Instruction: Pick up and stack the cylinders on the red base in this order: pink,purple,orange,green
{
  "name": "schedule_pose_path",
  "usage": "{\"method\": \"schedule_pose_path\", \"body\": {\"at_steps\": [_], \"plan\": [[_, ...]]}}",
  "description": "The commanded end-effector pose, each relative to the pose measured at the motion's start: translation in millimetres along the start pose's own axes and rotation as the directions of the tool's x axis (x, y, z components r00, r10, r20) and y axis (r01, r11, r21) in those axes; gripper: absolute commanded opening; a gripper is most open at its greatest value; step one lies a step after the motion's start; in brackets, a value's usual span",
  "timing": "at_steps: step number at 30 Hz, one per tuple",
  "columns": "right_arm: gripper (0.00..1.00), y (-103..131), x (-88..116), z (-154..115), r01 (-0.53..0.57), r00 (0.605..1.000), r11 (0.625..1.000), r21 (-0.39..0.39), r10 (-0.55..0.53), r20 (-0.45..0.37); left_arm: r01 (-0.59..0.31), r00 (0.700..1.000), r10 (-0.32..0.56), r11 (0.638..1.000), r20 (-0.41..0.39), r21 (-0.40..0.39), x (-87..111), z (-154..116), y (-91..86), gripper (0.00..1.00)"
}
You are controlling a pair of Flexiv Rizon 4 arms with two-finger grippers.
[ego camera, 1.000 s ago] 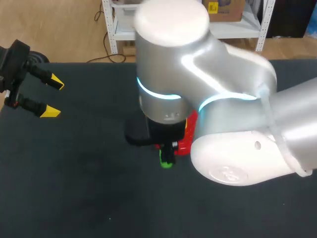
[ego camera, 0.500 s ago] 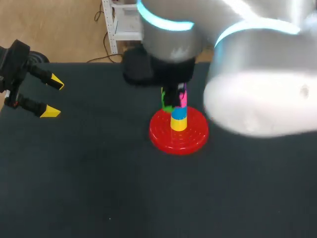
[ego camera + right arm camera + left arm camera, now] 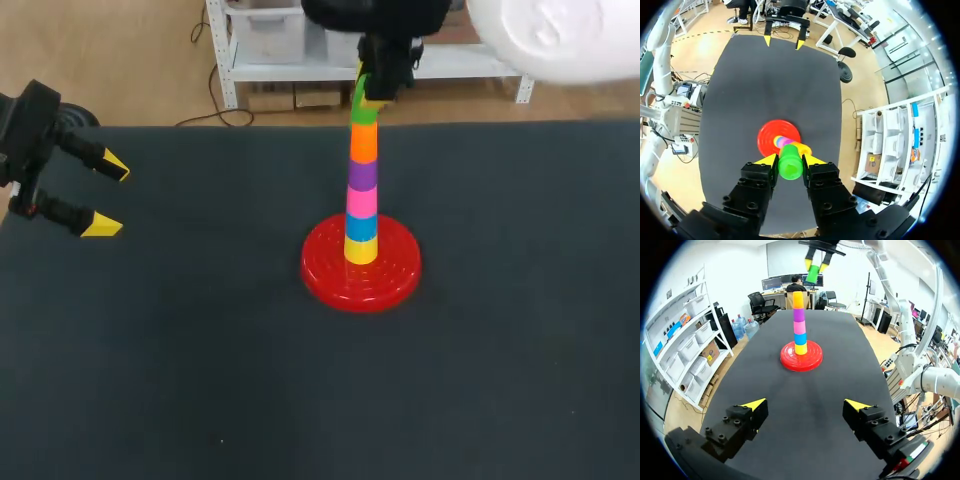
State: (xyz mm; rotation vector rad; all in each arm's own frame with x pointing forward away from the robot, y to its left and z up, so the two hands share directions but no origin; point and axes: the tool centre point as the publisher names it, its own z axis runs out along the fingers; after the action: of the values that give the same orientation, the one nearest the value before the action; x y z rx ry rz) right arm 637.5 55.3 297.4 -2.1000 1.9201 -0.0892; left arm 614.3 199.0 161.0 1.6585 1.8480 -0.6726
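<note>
Swinging up and away within a second, the robot's right arm (image 3: pixel 545 30) has uncovered the red base (image 3: pixel 325 278) that it had been blocking from the head camera, while the left gripper (image 3: pixel 108 197) has not stirred. A dark, matte table (image 3: pixel 200 380) fills the scene from edge to edge. At its middle sits the red base, carrying a column of cylinders: yellow (image 3: pixel 360 251) at the bottom, then blue (image 3: pixel 361 228), pink (image 3: pixel 361 203), purple (image 3: pixel 362 175) and orange (image 3: pixel 363 144) on top. The right gripper (image 3: pixel 790 161) is clamped on the green cylinder (image 3: pixel 790 170), one yellow-tipped finger on each side. The left wrist view shows that cylinder held in the air above the orange one, apart from it. The left gripper hovers near the table's left edge, fingers spread wide with nothing between them, well apart from the base.
</note>
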Motion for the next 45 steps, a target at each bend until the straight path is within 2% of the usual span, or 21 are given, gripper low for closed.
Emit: {"method": "schedule_pose_path", "body": {"at_steps": [1, 10, 23, 45], "plan": [[0.00, -21, -8, 3, -0.005, 0.999, 0.995, -0.095, 0.001, -0.039, -0.002, 1.000, 0.002, 1.000, 0.002, -0.003, 1.0, 0, -1.0, 1.00], [0.00, -31, 3, 14, -0.038, 0.999, 0.989, -0.142, 0.033, -0.041, -0.002, 1.000, 0.002, 1.000, 0.002, -0.003, 1.0, 0, -1.0, 1.00], [0.00, -26, 15, 28, -0.057, 0.998, 0.983, -0.173, 0.049, -0.047, -0.002, 1.000, 0.002, 1.000, 0.002, -0.003, 1.0, 0, -1.0, 1.00], [0.00, -28, 12, 36, -0.057, 0.996, 0.977, -0.207, 0.041, -0.081, -0.002, 1.000, 0.002, 1.000, 0.002, -0.003, 1.0, 0, -1.0, 1.00]]}}
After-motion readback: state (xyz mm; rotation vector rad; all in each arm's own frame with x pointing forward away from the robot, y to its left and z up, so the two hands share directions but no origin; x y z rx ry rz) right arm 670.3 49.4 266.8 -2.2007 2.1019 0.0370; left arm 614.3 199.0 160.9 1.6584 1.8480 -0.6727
